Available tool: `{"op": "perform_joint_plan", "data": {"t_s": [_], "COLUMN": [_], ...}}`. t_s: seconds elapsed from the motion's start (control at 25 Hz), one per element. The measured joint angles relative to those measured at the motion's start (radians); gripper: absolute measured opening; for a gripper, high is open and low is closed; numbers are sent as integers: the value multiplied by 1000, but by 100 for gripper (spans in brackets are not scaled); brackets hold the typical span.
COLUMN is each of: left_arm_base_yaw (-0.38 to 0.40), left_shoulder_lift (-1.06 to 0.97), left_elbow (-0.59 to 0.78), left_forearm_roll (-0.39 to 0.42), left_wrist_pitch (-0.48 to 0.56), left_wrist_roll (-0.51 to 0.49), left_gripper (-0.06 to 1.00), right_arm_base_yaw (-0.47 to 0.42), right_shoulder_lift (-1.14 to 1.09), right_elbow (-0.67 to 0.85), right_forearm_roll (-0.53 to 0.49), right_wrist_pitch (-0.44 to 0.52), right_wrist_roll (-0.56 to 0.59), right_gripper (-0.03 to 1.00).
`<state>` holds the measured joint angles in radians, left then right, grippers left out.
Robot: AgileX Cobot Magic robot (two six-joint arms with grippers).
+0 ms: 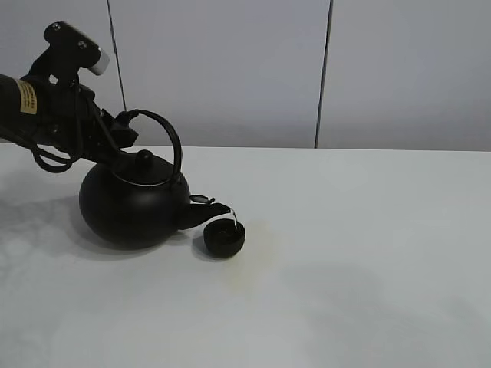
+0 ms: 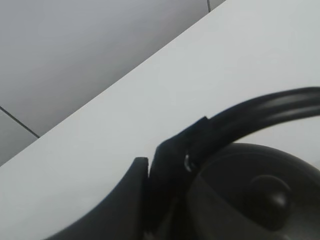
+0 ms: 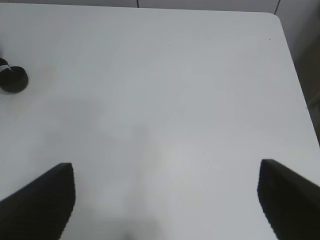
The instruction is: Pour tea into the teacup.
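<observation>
A plain white matte surface (image 1: 368,268) fills the lower part of the high view, with a faint yellowish patch (image 1: 249,267) on it. Behind it stands a pale grey wall (image 1: 230,69), split into 3 panels by 2 dark vertical seams (image 1: 323,73). The right wrist view shows a rounded corner (image 3: 273,16) of the surface.

The big round black kettle (image 1: 134,207) fills the left part of the white tabletop (image 1: 368,261), and its spout leans right to just over the tiny round black teacup (image 1: 224,239), so nothing can pass between those two. The left gripper (image 1: 116,144) clamps the kettle's arched handle from the far left and blocks that side from above. The surface lies bare right of the teacup and near of both; the right gripper (image 3: 167,197) hangs over that stretch, jaws wide apart. The grey panelled wall (image 1: 230,69) closes the far side
</observation>
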<state>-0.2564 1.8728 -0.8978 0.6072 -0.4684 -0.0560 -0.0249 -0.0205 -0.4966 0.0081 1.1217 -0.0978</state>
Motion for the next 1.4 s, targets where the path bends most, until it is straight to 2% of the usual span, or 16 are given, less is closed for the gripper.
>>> {"op": "perform_joint_plan", "data": {"t_s": [0.76,1.04,1.4], "left_arm_base_yaw": [9,62,73], "left_shoulder_lift": [0,0,0], "left_elbow": [0,17,17], "left_forearm_roll": [-7,0,9], "left_wrist_pitch": [0,-61,-196], "left_wrist_roll": [-3,-113,-242], "left_gripper": [11,11,11], "right_arm_base_yaw": [0,0,0], "right_shoulder_lift": [0,0,0], "right_elbow": [0,0,0], "right_forearm_roll": [0,0,0], "right_wrist_pitch": [0,0,0], "right_wrist_roll": [0,0,0], "right_gripper": [68,68,68]}}
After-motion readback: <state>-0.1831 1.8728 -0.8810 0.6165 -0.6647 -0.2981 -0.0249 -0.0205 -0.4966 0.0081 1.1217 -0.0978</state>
